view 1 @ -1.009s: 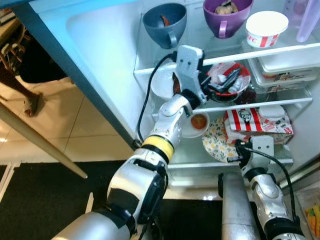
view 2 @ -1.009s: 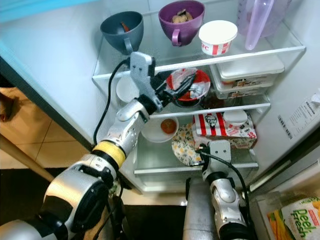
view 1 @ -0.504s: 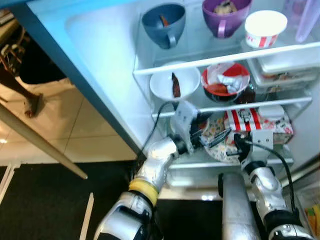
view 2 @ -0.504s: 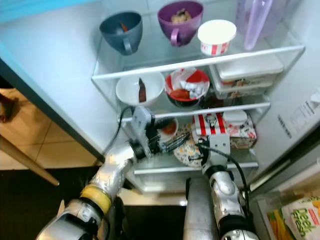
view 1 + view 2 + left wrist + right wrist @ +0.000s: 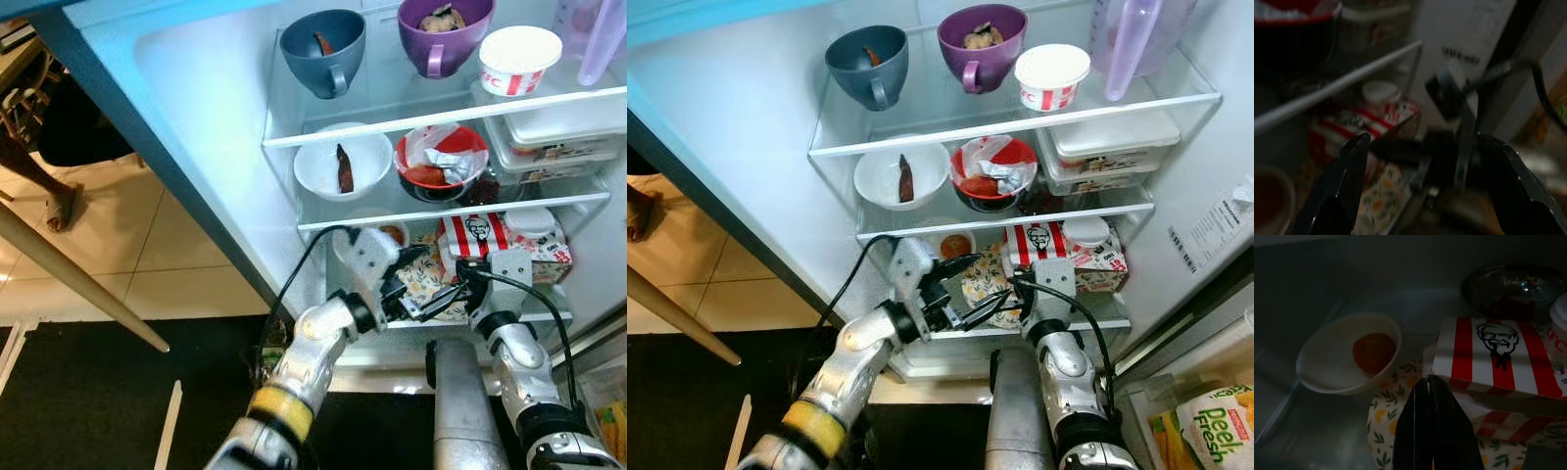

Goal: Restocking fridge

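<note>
While our left pincer (image 5: 970, 291) hangs spread and empty, the flowery plate (image 5: 987, 282) lies just behind it; our right pincer (image 5: 1431, 428) is pressed together.

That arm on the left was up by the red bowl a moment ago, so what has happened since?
The left gripper let go of the red bowl on the middle shelf and dropped to the bottom shelf, where it hangs open and empty before the patterned plate. The bowl stays where it was set. The right gripper stays shut by the striped box; the other dishes have not moved.
</note>
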